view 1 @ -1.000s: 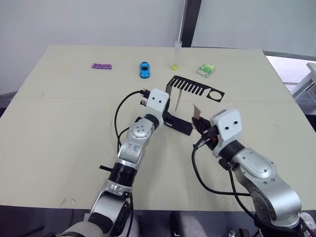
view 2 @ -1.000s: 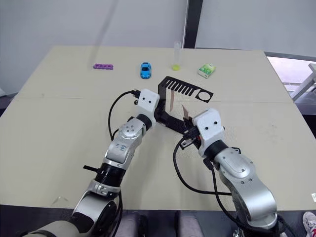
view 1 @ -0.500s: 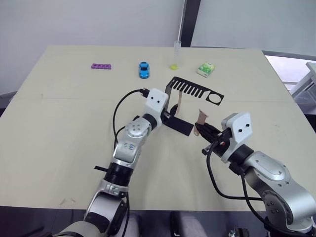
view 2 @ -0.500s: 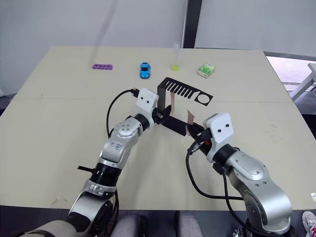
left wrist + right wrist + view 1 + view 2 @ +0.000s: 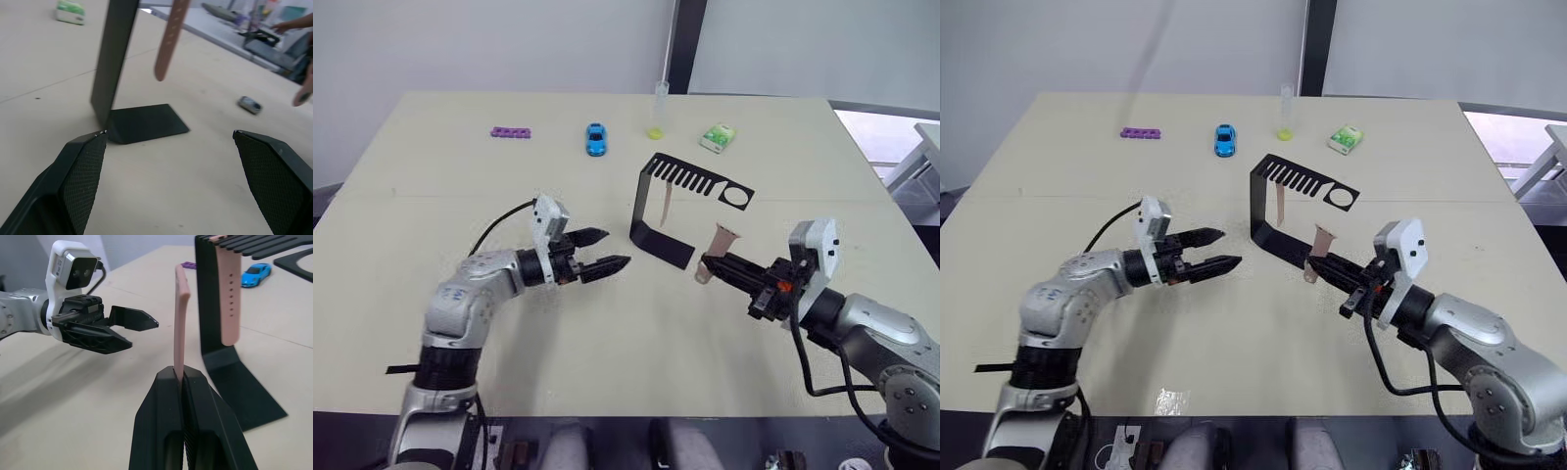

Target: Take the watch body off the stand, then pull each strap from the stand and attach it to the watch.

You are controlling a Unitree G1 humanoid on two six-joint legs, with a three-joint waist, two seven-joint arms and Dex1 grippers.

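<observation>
right gripper (image 5: 709,264) is pinched shut on one pink strap (image 5: 716,248), jaws pressed on its lower end, strap sticking up from the tips. it sits just right of the stand's base, off the stand. the second strap (image 5: 665,204) hangs from the comb slots of the black stand (image 5: 651,217), beside the upright, lower end free above the base.

left gripper (image 5: 603,251) is well left of the stand, low over the table (image 5: 431,176), jaws spread wide with nothing between them, tips pointing right toward the stand.

watch body (image 5: 250,104): in the left wrist view a small grey-rimmed dark thing lies flat on the table beyond the stand base, apart from both grippers; too small to confirm in the head views.

far side of table, left to right: purple strip (image 5: 512,131), blue toy car (image 5: 595,138), clear tube with yellow bottom (image 5: 658,110), green-and-white packet (image 5: 717,137).
</observation>
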